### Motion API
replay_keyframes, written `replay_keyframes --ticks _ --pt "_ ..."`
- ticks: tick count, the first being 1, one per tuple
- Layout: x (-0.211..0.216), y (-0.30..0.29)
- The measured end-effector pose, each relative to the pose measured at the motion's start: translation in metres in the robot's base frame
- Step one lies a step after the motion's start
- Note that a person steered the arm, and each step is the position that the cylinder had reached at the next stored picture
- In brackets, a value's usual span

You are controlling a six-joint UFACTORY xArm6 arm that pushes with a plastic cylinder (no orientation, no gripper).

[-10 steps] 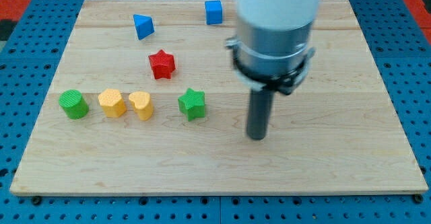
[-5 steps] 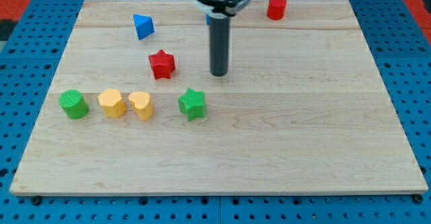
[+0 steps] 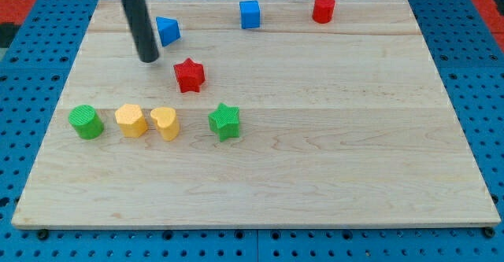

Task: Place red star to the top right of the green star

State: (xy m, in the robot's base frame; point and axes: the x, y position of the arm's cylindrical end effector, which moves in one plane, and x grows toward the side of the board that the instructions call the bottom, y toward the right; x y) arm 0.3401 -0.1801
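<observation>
1. I take the red star [image 3: 189, 75] as my landmark. It lies on the wooden board [image 3: 331, 136], well inside every edge, in the view's upper left part.
2. To the view's right of the red star the board is bare wood out to its right edge; below the row of blocks it is also bare to the bottom edge.
3. The green star [image 3: 224, 121] sits below the red star and a little to the view's right, apart from it. So the red star is now at the green star's upper left.
4. Well to the lower left of the red star stand a yellow heart [image 3: 165, 123], another yellow block [image 3: 131, 120] and a green cylinder [image 3: 85, 121], in a row with the green star.
5. Above the red star, near the top edge: a blue triangle [image 3: 167, 30] just up-left, a blue cube [image 3: 250, 14] up-right, a red cylinder [image 3: 323, 9] far right.
6. The red star has no long axis; one point faces roughly the view's top.
7. My rod comes down from the top edge, leaning slightly. My tip [image 3: 148, 59] rests up-left of the red star, near but not touching, just beside the blue triangle.
8. There is no hand to open or close; the rod holds nothing.
</observation>
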Motion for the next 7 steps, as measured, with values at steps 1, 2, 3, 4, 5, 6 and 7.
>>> replay_keyframes --ticks 1,2,3,4,5,6,7 --pt "0.004 0.03" --pt "0.013 0.071" --pt "0.026 0.063" --pt "0.031 0.042" --pt "0.046 0.04" --pt "0.061 0.058" --pt "0.062 0.115"
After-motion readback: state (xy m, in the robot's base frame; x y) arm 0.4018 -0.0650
